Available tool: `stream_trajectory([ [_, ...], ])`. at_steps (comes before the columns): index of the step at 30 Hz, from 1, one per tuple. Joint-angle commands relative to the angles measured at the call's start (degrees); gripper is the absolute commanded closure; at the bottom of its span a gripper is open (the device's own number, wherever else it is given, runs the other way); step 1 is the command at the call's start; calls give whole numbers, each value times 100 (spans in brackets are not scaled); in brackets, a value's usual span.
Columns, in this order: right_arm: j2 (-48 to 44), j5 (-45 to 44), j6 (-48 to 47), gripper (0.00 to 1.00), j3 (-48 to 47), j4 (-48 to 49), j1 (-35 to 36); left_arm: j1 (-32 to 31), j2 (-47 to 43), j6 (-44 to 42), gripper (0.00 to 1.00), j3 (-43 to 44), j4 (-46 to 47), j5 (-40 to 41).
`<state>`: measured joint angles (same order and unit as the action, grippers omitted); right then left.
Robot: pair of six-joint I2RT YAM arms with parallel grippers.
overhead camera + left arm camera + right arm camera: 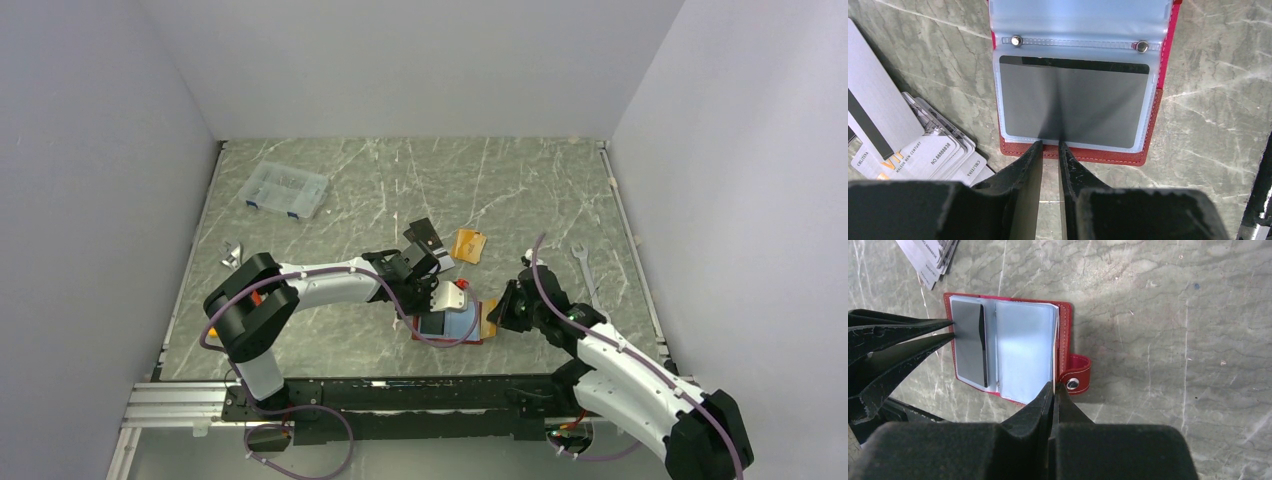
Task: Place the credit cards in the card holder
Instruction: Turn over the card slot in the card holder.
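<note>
Lying open on the worktop (1208, 125), the card holder (1083, 153) has its spine (1078, 43) running across the left pincer's line of reach. The grey card (1073, 100) tucked in its clear sleeve (1147, 120) therefore turns a long side to that pincer, with its dark stripe along the edge nearest the spine. The left pincer (1050, 145) sits right at the holder's outer red edge, fingers narrowly apart with only worktop showing between them. Whether the tips touch the sleeve I cannot tell. The right pincer (1054, 387) is closed tight at the holder's other half, just beside the snap tab (1075, 376). It grips a thin gold card, held edge-on at the pages. The loose credit cards (933, 152) lie fanned just off the holder's corner on the left pincer's side, well apart from the snap tab. I judge the left arm the nearer for the next card, by a sideways swing from the holder's edge.
</note>
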<state>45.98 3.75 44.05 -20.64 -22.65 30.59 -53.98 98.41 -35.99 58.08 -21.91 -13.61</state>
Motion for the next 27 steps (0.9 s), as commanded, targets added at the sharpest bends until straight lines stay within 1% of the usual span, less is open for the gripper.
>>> stream_trajectory([
  [1, 77, 148, -121, 100, -137, 152, -70, -32, -102, -95, 77, 26, -70, 57],
  [7, 125, 311, 55, 100, 35, 442, -86, -34, -86, -84, 78, 75, -109, 47],
  [15, -34, 352, -175, 100, -142, 95, -372, -35, -81, -100, 79, 124, -164, 59],
  [27, 150, 617, -83, 100, 26, 476, -531, -34, -68, -127, 80, 132, -190, 92],
])
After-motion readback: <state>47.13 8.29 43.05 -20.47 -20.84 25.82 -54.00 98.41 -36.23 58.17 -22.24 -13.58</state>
